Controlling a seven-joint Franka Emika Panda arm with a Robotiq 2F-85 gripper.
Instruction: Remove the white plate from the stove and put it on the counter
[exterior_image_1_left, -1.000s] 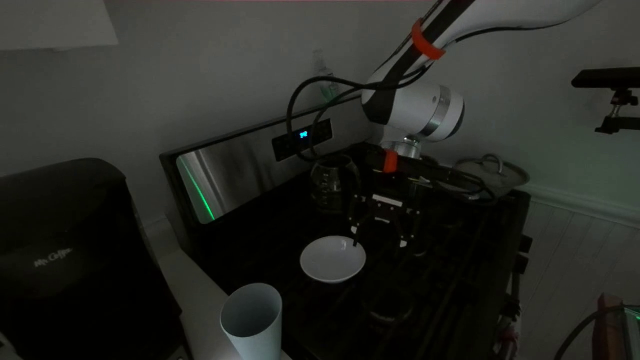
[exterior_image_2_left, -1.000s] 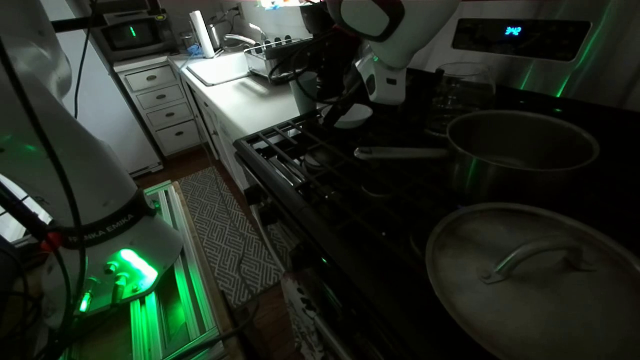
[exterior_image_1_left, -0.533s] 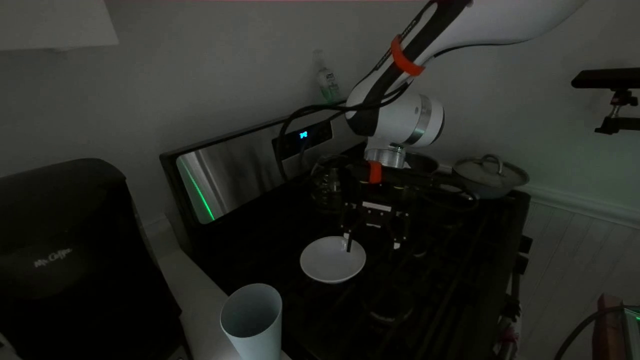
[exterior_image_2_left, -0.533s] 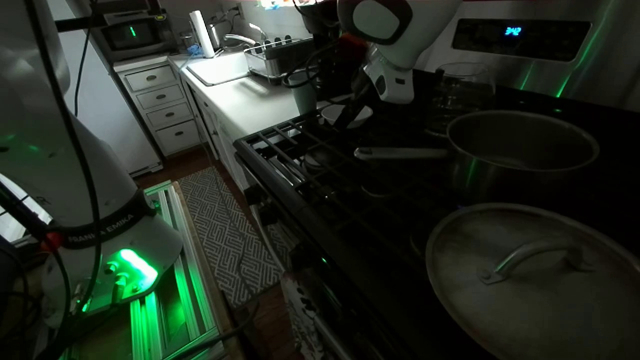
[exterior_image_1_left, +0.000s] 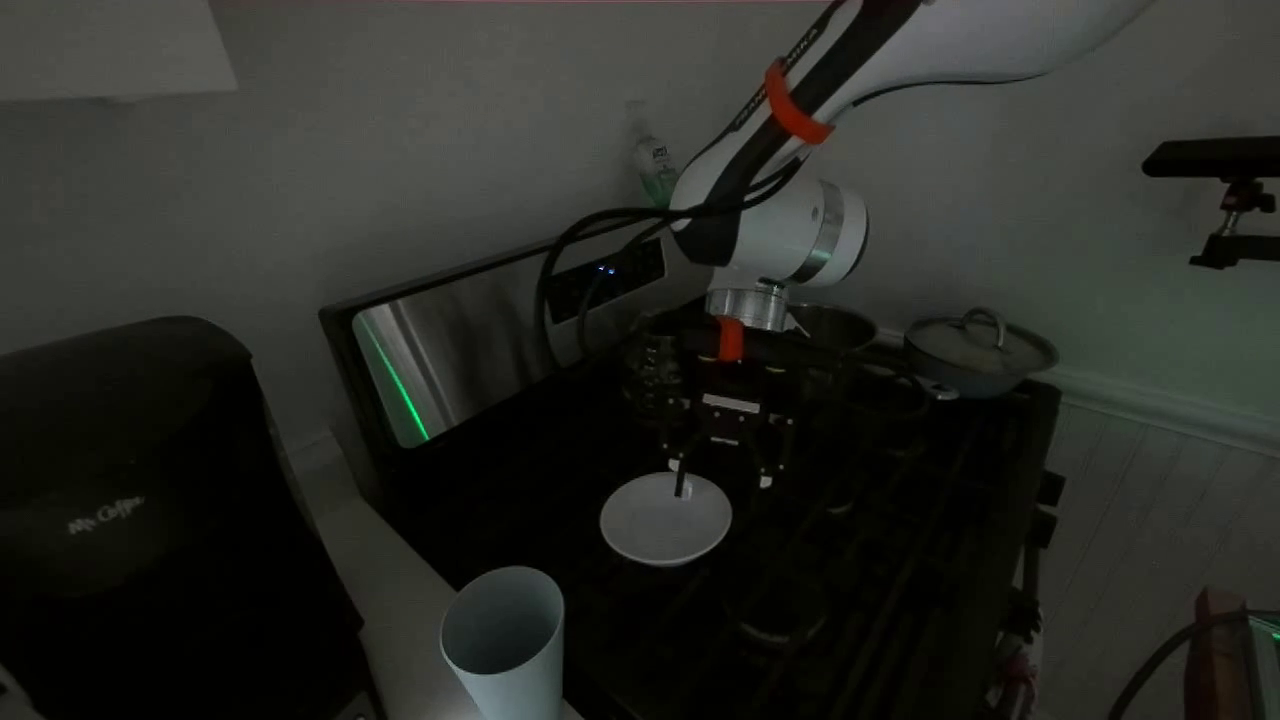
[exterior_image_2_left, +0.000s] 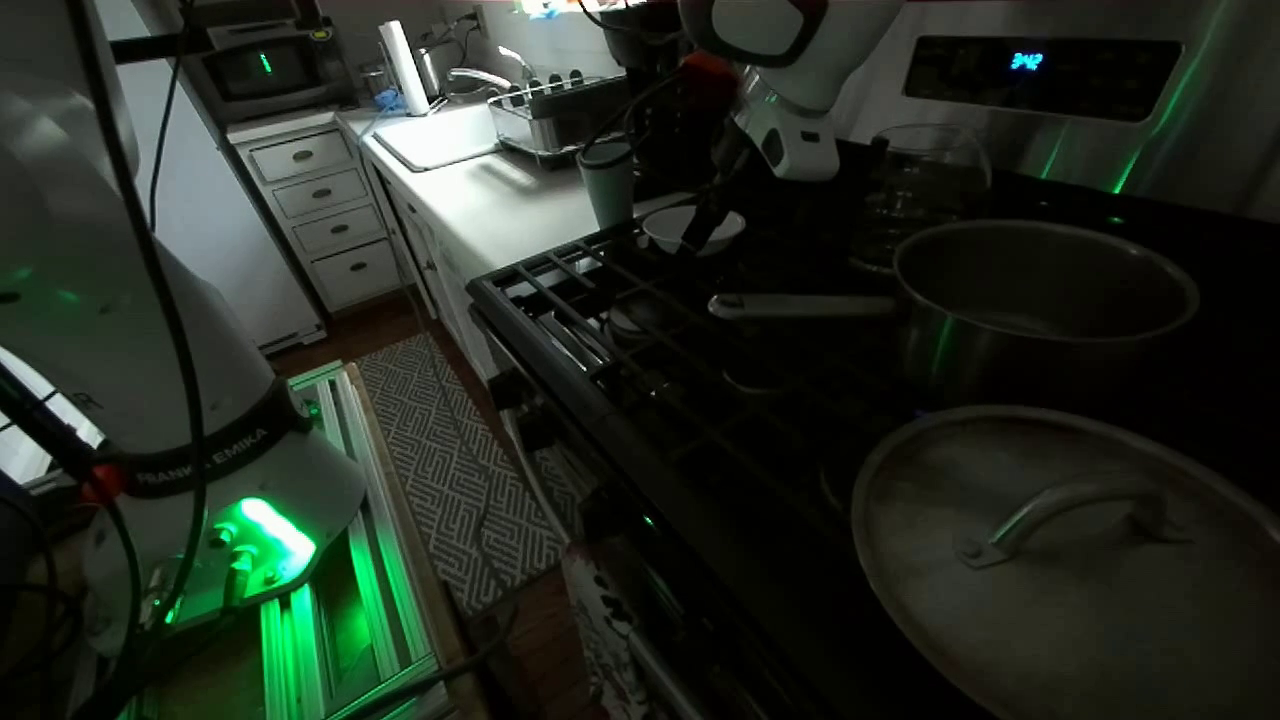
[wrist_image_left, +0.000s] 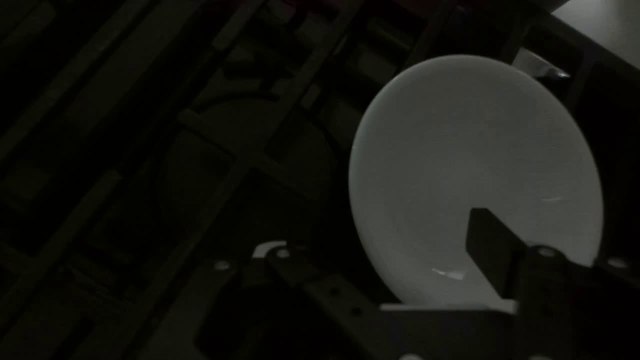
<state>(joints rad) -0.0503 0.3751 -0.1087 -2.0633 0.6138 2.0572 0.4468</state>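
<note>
While the plate (exterior_image_1_left: 650, 532) sits on the stove (exterior_image_1_left: 880, 580), mid-frame in an exterior view, the pincer (exterior_image_1_left: 722, 482) hangs over its upper right side, pointing down, spread wide. Wrist view: plate at right of frame, one finger (wrist_image_left: 492, 245) over its inside at lower right, second one off the plate to the left, very dark there. Contact with the plate: can't tell. Arm (exterior_image_1_left: 780, 215) reaches down from upper right in an exterior view. Pale bench (exterior_image_2_left: 510, 200) is at upper left of center in an exterior view, running up to the stove's far side. Cup (exterior_image_1_left: 510, 650) upright at that end, lower left of center in an exterior view, near the plate but apart; coffee maker (exterior_image_1_left: 150, 480) at left edge of that frame. Also on the stove, in an exterior view: pot (exterior_image_2_left: 1045, 290) at right of frame, handle (exterior_image_2_left: 805, 306) pointing left; carafe (exterior_image_2_left: 920, 190) above it; lid (exterior_image_2_left: 1060, 590) at lower right. Display (exterior_image_2_left: 1025, 62) lit blue, upper right. Sink (exterior_image_2_left: 435, 140) set in the bench, upper left.
</note>
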